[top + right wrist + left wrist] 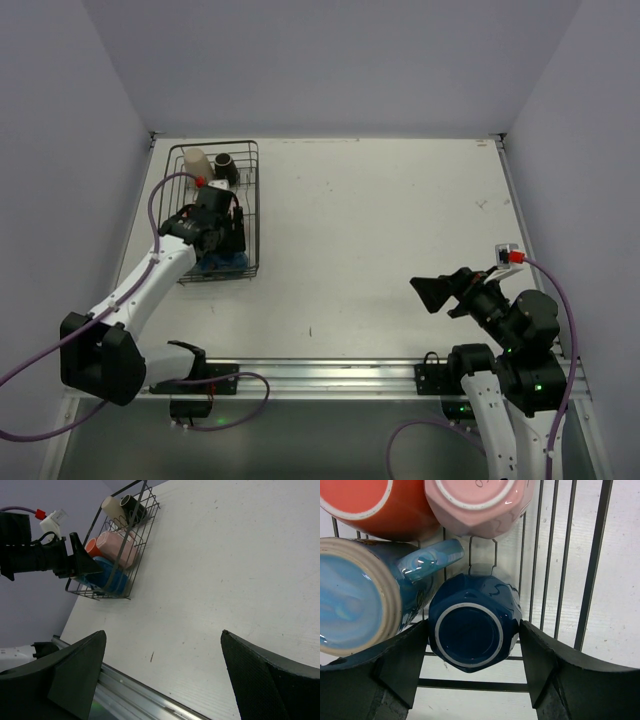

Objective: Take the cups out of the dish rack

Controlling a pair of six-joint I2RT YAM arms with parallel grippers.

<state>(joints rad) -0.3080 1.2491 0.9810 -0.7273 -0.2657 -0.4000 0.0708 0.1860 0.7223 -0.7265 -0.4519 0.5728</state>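
The black wire dish rack (252,205) stands at the table's back left. It holds a cream cup (196,163) and a black cup (225,166) at its far end. In the left wrist view an orange-red cup (375,505), a pink cup (480,502) and a light blue cup (355,600) lie beside an upside-down dark blue cup (470,630). My left gripper (474,626) reaches into the rack's near end, its fingers pressed on both sides of the dark blue cup, which still sits in the rack. My right gripper (440,295) is open and empty above the table's near right.
The rack's wire side (592,565) runs close to the right of the left gripper. In the right wrist view the rack (137,555) is far off at the upper left. A metal rail (320,375) lines the table's near edge. Walls enclose the table.
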